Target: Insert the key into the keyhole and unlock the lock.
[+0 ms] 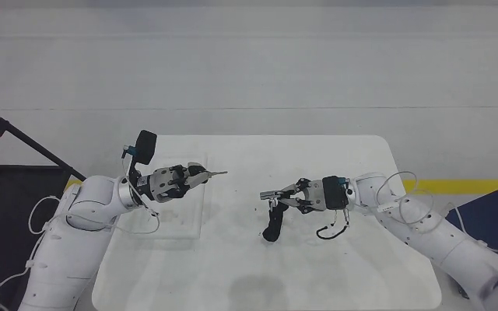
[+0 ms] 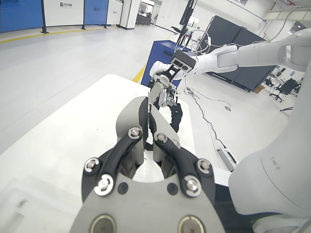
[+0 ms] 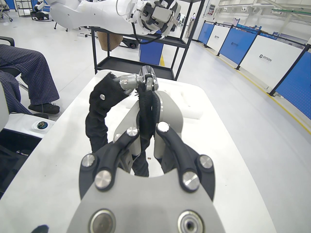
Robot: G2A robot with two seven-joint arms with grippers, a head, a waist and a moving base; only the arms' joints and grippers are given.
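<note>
**Key and lock both held, gap between them**

In the top view your left claw (image 1: 201, 176) sits left of centre. It's clenched on the key (image 1: 218, 173), and the blade pokes out toward the right of the frame. Your right claw (image 1: 282, 197) is just right of centre and clamped on the lock (image 1: 268, 194), whose metal end points left at the key. The two tips are apart, not touching, with bare table (image 1: 311, 264) showing between them.

The lock's black cable (image 1: 272, 225) droops toward the lower middle of the frame. A white tray (image 1: 183, 214) lies on the left part of the table, under the left claw.

From the left wrist, the key is edge-on, pinched between the black pads (image 2: 143, 120). Past it, mid-frame, the lock's round end faces you with the keyhole in view.

From the right wrist, the lock sits at the claw's tip in the upper middle. The cable loops down on the left side of the frame.
</note>
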